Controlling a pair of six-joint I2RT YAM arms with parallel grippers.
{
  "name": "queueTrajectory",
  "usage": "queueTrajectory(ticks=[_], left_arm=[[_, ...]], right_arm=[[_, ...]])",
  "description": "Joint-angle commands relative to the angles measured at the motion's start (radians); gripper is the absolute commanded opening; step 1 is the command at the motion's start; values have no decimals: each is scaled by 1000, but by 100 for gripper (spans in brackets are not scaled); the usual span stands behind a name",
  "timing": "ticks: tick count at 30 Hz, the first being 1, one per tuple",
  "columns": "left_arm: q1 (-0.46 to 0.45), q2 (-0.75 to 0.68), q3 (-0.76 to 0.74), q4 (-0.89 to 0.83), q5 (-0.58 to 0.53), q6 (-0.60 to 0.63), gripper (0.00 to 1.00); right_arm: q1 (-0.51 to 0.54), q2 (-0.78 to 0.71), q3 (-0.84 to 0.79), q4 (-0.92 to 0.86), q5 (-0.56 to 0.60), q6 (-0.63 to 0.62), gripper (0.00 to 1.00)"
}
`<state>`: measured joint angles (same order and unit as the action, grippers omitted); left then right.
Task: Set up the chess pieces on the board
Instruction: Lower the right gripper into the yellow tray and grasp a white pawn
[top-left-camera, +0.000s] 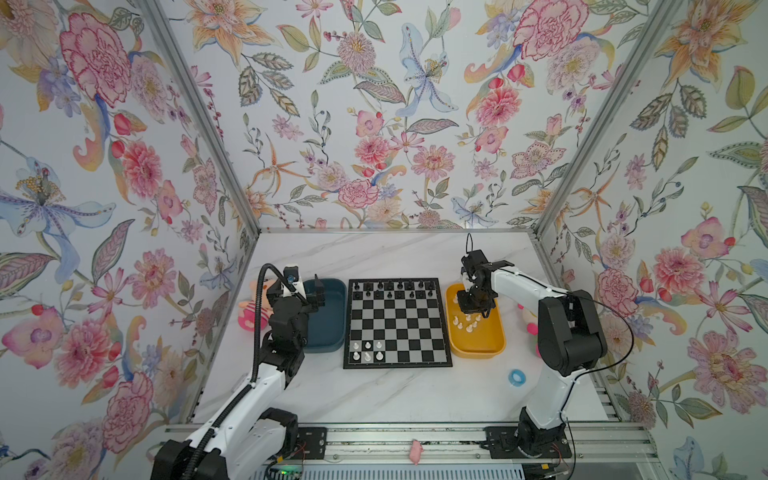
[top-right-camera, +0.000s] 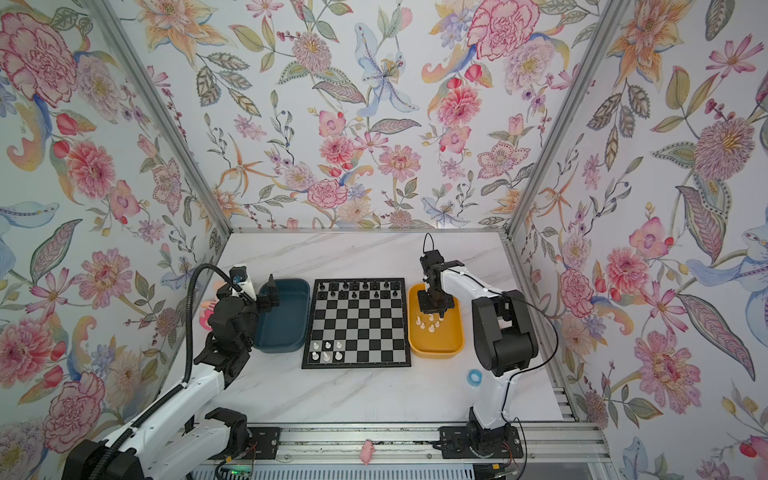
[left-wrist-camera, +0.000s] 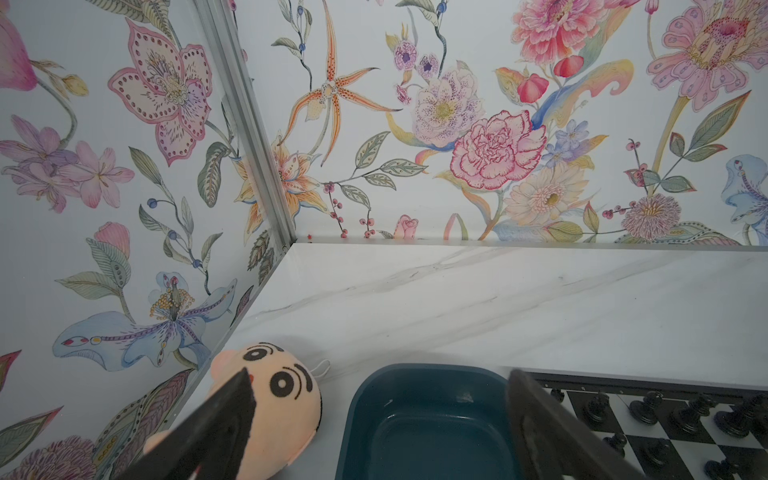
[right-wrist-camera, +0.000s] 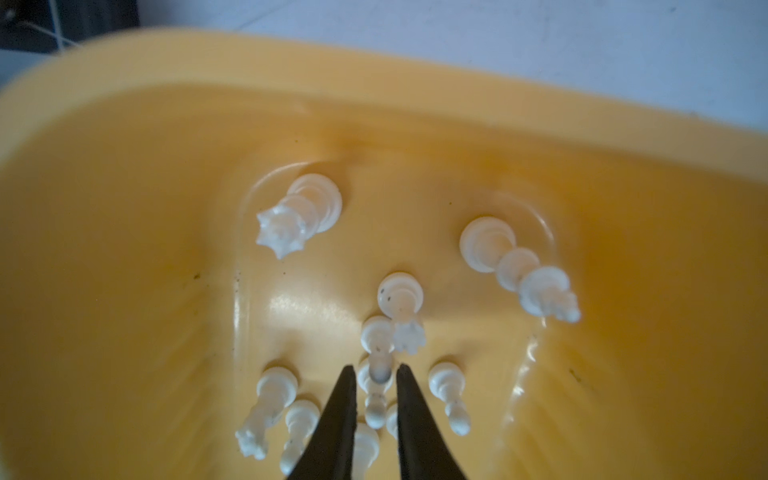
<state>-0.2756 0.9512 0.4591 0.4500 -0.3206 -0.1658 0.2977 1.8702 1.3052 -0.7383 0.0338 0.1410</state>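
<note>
The left tool (left-wrist-camera: 380, 376) gapes empty over the teal tray (top-left-camera: 328, 332) at nine o'clock of the board (top-left-camera: 397, 328), while the right tool (right-wrist-camera: 374, 367), nearly closed, flanks a probably light, slippery white piece (right-wrist-camera: 379, 374) in the yellow tray (right-wrist-camera: 124, 208) at three o'clock, grip unclear, best pinched at its stem.

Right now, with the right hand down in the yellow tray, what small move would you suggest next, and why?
Probably close the right fingers on the pawn before lifting. Its fingers flank a white pawn in the yellow tray, though whether they pinch it is unclear; neighbouring pieces stand close, and the board holds only six white pieces.
</note>
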Motion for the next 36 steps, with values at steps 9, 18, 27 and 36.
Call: queueTrajectory(ticks=[9, 18, 27, 36], left_arm=[[-11, -1, 26, 12, 3, -12, 95], [-11, -1, 24, 12, 3, -12, 95], [-10, -5, 21, 12, 3, -11, 96], [-10, -9, 18, 13, 3, -11, 96]], right_arm=[[-6, 38, -4, 8, -19, -14, 19], [-6, 50, 3, 8, -24, -14, 14], [-5, 38, 5, 5, -26, -10, 7], [-4, 9, 18, -13, -22, -8, 5]])
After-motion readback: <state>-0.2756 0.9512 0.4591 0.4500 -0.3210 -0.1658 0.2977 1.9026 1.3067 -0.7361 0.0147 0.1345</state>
